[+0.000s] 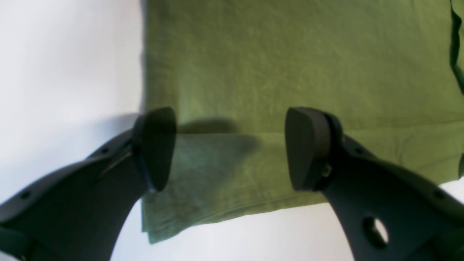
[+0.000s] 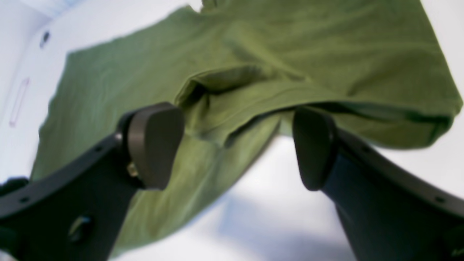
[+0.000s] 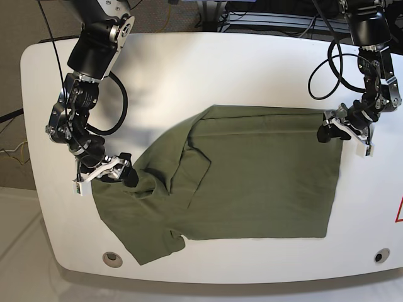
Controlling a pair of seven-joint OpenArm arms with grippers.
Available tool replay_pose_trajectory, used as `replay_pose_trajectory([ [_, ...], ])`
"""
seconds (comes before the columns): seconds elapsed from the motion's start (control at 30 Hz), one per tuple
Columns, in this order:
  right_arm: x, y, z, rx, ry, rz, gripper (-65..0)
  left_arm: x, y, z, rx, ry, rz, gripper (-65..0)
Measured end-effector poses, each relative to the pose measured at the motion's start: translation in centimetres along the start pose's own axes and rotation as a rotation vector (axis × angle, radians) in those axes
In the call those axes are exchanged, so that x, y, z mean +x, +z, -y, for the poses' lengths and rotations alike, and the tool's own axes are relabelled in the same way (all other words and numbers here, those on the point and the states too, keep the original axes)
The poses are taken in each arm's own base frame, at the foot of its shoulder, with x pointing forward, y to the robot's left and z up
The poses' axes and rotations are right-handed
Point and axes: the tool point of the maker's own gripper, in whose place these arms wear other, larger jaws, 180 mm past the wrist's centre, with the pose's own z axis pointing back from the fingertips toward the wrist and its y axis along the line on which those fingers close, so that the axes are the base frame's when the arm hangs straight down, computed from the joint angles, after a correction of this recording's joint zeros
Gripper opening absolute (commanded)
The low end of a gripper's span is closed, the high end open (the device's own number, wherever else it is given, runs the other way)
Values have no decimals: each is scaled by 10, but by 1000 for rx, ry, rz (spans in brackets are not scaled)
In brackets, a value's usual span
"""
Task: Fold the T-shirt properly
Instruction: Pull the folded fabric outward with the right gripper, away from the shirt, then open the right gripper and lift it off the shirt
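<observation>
The olive-green T-shirt [image 3: 252, 182] lies spread on the white table [image 3: 189, 69]. Its right part is flat and its left part is rumpled, with a sleeve folded over. My left gripper [image 3: 345, 131] hovers at the shirt's top right corner. In the left wrist view it [image 1: 232, 148] is open, with a doubled edge of the T-shirt [image 1: 290, 65] lying under the gap. My right gripper [image 3: 123, 173] sits at the shirt's bunched left edge. In the right wrist view it [image 2: 235, 146] is open too. A raised fold of the T-shirt [image 2: 290, 47] stands just beyond its fingertips, and nothing is gripped.
Two round fittings [image 3: 113, 258] [image 3: 378, 256] sit near the table's front edge. A red mark [image 3: 399, 211] shows at the right rim. Cables loop from both arms at the back. Bare white tabletop surrounds the shirt.
</observation>
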Motion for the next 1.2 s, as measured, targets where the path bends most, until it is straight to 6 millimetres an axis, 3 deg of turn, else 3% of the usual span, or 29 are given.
replay_pose_trajectory([
  [0.2, 9, 9, -16, 43, 63, 1, -154, -6, -1, 2, -1, -2, -27, -209],
  [0.63, 5, 12, -9, 10, 86, -20, -173, -7, 0, 2, 3, -8, -22, -206],
  [0.97, -38, 24, 13, -64, 97, -124, -170, -5, 10, -9, 35, -10, -9, -207],
  [1.07, -45, 21, 16, -94, 136, -91, -170, -6, 8, -4, 26, -25, -17, -207],
  [1.2, -71, 18, 19, -119, 171, -131, -170, -7, 4, 1, 14, -26, -20, -207],
])
